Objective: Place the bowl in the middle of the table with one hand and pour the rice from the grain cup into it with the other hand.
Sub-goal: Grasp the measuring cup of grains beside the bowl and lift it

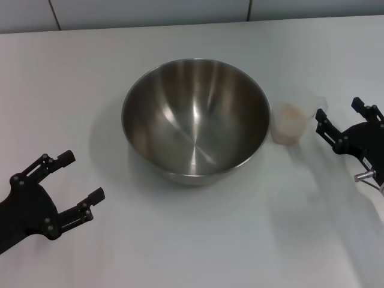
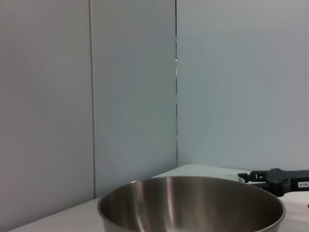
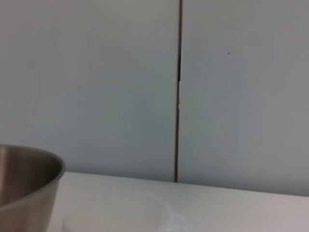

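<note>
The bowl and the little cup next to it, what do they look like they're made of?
The bowl looks like stainless steel with a brushed, shiny finish: grey metal with streaked reflections inside. The grain cup seems to be clear plastic, though glass can't be ruled out: its wall is see-through, so the pale rice shows through it. Both stand on the matte white table.

The white counter (image 1: 180,240) carries two things. The steel bowl (image 1: 195,120) stands upright near its middle, with nothing inside. At the bowl's 3 o'clock, just beside it, stands the small clear grain cup (image 1: 289,123) with pale rice (image 1: 288,115) in it. Whether cup and bowl touch cannot be told.
</note>
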You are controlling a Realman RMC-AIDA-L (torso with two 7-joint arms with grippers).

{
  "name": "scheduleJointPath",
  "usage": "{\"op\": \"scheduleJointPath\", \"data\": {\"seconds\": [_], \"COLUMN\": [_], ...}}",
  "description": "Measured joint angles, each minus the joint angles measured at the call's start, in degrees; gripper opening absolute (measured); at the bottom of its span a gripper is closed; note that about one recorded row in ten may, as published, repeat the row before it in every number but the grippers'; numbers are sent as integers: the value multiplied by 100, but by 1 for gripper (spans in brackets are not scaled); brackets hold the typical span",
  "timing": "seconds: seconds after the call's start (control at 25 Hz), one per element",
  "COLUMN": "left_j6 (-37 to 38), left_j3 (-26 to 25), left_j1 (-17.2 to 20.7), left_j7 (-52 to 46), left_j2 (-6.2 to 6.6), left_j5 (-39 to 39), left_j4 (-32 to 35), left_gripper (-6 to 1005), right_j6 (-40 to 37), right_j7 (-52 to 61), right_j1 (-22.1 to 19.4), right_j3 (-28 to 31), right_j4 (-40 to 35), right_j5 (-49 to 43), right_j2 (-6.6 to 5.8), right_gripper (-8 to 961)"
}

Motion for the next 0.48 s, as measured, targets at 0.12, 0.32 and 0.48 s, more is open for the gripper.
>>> {"op": "scheduleJointPath", "data": {"seconds": [0.12, 0.32, 0.48], "left_j6": [13, 38, 84], "left_j3": [-2, -12, -54], "left_j1": [0, 0, 0], "left_j7": [0, 0, 0], "left_j2": [0, 0, 1], "left_j5": [-1, -2, -4], "left_j4": [-21, -61, -61], "left_gripper": [870, 870, 870], "right_j6": [10, 108, 211], "right_j7": [6, 12, 13], "right_j1": [31, 142, 236], "right_j3": [4, 10, 9], "right_j4": [-16, -56, -67], "right_j5": [10, 31, 35], "right_j2": [0, 0, 0], "right_gripper": [825, 825, 824]}}
